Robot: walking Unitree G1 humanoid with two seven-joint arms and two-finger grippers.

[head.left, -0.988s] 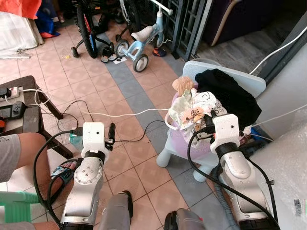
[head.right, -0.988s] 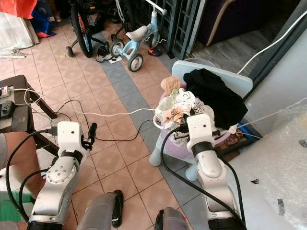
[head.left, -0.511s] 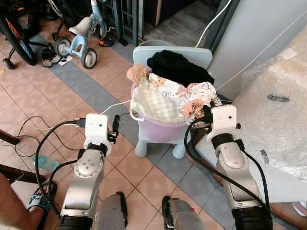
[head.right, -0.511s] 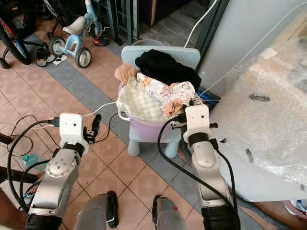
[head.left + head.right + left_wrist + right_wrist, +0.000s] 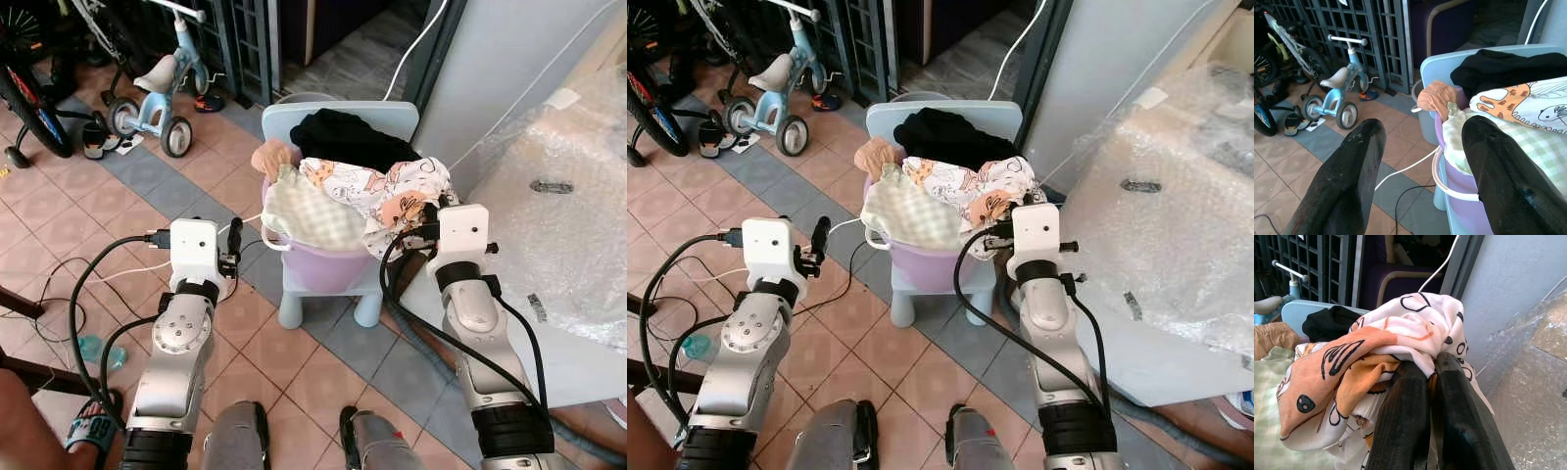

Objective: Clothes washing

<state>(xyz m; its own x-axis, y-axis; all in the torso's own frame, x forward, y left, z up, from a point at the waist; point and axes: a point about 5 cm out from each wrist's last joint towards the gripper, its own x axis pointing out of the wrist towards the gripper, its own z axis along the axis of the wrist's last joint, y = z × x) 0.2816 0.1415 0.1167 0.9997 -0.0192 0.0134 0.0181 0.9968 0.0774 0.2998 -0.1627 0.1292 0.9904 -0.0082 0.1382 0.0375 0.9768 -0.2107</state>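
A purple laundry basket heaped with clothes stands on a small pale blue chair. A black garment lies on the heap, in front of the chair's back. A white and orange printed garment trails from the heap to my right gripper, which is shut on it at the basket's right side. A pale green checked cloth lies on the left of the heap. My left gripper is open and holds nothing, left of the basket.
A bubble-wrapped appliance stands close on the right. A white cable and black cables cross the tiled floor on the left. A child's blue tricycle and bicycles stand at the back left by a metal grille.
The camera has swung towards the basket over the second. My right gripper stays shut on the printed garment, which now stretches further out of the heap to the right.
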